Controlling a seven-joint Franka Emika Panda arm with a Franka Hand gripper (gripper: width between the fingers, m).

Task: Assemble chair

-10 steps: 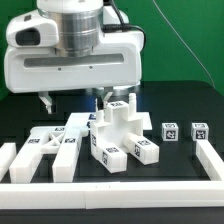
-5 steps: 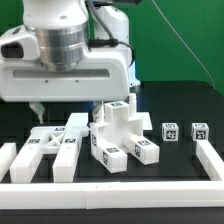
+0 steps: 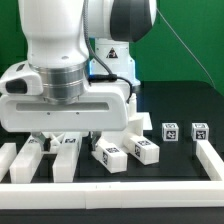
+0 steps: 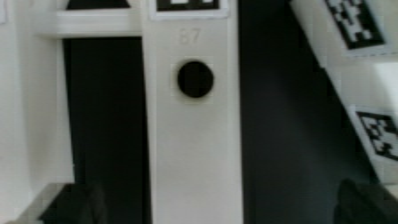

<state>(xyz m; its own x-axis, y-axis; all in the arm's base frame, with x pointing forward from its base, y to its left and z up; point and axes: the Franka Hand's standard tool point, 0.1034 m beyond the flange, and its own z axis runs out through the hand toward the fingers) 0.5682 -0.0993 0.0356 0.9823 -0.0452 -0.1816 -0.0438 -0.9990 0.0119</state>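
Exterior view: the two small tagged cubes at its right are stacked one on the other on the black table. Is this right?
No, not stacked. The exterior view shows one cube and the second cube side by side, apart, on the black table.

We see bare table (image 3: 185, 103) at the far corner on the exterior view's right, while chair parts (image 3: 110, 155) and a border rail (image 3: 120, 183) crowd the front edge.

Panda arm (image 3: 55, 35): smooth white rounded shells, a black joint cap (image 3: 130, 15), grey metal ring (image 3: 60, 82), boxy white wrist block (image 3: 70, 105), black cable (image 3: 115, 68), dark fingers (image 4: 75, 205).
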